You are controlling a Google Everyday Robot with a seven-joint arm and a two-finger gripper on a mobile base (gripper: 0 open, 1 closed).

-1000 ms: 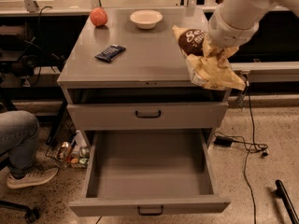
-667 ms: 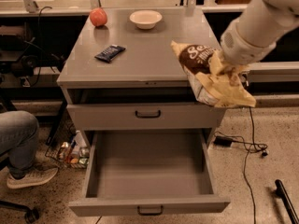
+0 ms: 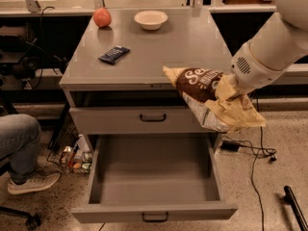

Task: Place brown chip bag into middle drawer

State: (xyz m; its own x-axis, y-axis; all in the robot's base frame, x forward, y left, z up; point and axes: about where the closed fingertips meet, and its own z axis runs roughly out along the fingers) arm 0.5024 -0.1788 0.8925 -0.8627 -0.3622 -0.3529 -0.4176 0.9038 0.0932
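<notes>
The gripper (image 3: 227, 88), clamped on the brown chip bag (image 3: 204, 93), holds it aloft just off the worktop's (image 3: 183, 47) front right corner, its long axis slanting down rightward; the open middle drawer (image 3: 154, 174) lies below and left

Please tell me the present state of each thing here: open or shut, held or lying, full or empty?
gripper: shut on the brown chip bag, at the front right corner of the cabinet.
brown chip bag: held in the air, tilted, not yet in a drawer.
middle drawer: pulled open, tray empty.
upper drawer: shut.
bowl: upright on the cabinet, looks empty.
wrapped bar: lying flat on the cabinet.
</notes>
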